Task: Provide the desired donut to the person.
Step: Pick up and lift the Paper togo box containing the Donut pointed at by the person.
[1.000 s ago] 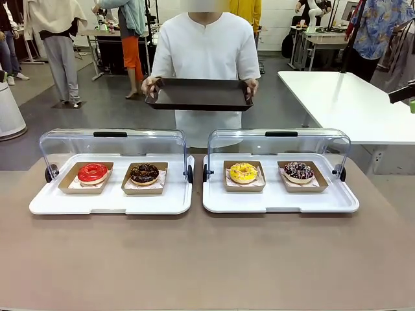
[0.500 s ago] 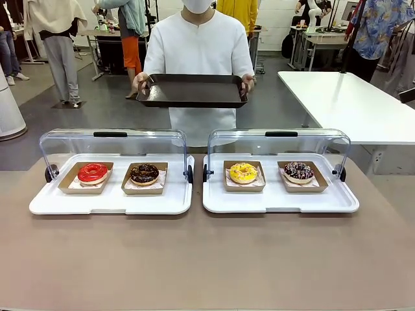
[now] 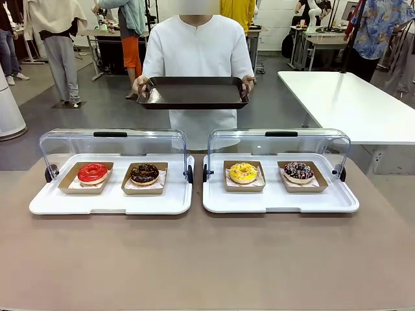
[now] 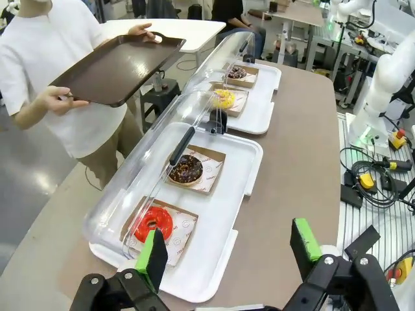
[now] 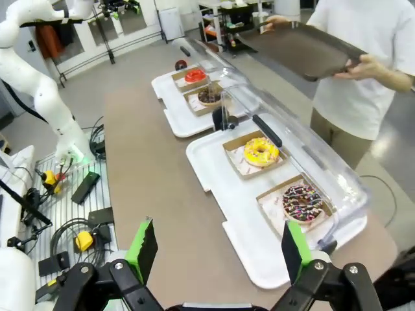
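Standing behind table (image 3: 207,259), person (image 3: 198,45) with tray (image 3: 192,92) gripped at both ends, four donuts (image 3: 243,172) set on table, left gripper (image 4: 230,246) and right gripper (image 5: 218,245) spread apart

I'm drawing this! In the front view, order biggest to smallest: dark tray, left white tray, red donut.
1. left white tray
2. dark tray, farther away, so its real size is unsure
3. red donut

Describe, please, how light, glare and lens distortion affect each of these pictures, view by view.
Front view: the light is even and the focus sharp, with only faint reflections on the left clear lid. Left wrist view: the wide-angle lens curves the table, and bright streaks run along that lid. Right wrist view: the same curving appears, but the sprinkled chocolate donut is easy to read.
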Robot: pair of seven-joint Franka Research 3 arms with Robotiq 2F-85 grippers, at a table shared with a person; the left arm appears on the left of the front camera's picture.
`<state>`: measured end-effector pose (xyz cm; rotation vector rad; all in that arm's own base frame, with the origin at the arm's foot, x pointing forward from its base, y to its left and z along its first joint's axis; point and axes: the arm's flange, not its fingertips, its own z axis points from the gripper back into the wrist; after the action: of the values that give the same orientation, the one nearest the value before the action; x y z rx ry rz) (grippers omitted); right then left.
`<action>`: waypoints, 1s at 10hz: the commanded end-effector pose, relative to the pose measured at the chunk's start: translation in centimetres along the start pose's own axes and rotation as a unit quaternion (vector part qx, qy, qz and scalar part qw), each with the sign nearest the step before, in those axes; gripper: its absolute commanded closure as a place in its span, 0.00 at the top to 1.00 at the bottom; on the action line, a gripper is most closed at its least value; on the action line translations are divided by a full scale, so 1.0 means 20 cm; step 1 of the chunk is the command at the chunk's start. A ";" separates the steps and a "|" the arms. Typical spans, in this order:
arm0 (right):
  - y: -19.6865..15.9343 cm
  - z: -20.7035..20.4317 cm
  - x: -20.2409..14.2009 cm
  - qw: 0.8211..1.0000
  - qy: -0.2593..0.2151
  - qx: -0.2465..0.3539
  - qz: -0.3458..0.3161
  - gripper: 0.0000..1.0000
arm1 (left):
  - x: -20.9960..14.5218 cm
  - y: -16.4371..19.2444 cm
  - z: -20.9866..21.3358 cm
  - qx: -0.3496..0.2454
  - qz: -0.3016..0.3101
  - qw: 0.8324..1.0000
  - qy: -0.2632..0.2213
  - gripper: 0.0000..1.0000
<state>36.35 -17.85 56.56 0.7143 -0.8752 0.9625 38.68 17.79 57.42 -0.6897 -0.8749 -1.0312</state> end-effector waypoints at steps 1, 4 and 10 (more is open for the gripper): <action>0.04 -0.04 -0.01 1.000 0.004 -0.011 -0.014 1.00 | -0.03 -0.02 0.01 0.016 -0.007 1.000 0.013 1.00; 0.00 0.00 0.00 1.000 0.000 0.000 0.000 1.00 | 0.00 0.00 0.00 0.000 0.000 1.000 0.000 1.00; 0.00 0.00 0.00 1.000 0.000 0.000 0.000 1.00 | 0.00 0.00 0.00 0.000 0.000 1.000 0.000 1.00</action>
<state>36.16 -17.89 56.52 0.7080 -0.8788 0.9584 38.72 17.86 57.35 -0.6849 -0.8754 -1.0277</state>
